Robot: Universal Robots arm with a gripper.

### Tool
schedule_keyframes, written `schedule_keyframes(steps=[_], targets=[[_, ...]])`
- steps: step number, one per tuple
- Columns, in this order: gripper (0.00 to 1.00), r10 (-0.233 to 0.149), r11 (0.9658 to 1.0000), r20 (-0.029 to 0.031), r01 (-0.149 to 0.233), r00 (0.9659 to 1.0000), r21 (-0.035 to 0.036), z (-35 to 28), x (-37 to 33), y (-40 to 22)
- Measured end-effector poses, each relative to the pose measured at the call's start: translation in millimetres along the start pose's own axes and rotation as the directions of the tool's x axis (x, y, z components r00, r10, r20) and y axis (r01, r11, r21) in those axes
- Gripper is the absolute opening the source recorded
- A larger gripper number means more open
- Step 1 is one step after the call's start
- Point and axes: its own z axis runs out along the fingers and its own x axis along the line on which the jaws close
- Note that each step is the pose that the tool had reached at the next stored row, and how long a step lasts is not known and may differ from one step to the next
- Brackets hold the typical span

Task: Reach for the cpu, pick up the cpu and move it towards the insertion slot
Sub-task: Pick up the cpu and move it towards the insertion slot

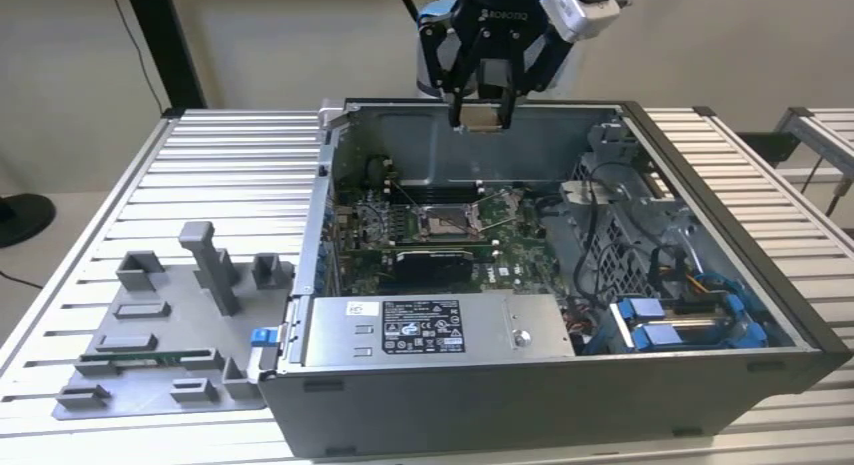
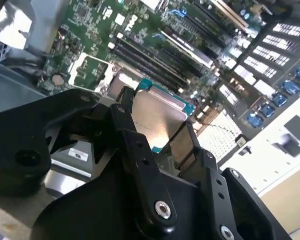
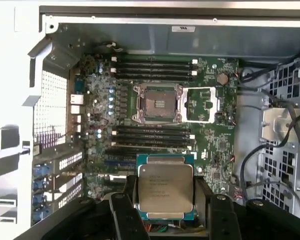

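gripping the cpu point(image 3: 164, 187) by two opposite edges, gripper point(image 3: 165, 200) hangs above the open case's far wall. insertion slot point(image 3: 157, 103) lies below on the green board, well apart. risk: chip tilting or slipping, bending socket pins.

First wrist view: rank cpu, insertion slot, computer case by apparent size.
1. computer case
2. cpu, held in the gripper; it is nearer the camera
3. insertion slot
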Motion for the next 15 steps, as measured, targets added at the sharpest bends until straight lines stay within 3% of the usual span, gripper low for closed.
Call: schedule_keyframes(steps=[15], targets=[[0.0,0.0,1.0,-0.0021,0.0,1.0,0.0,6.3,10.1,60.3]])
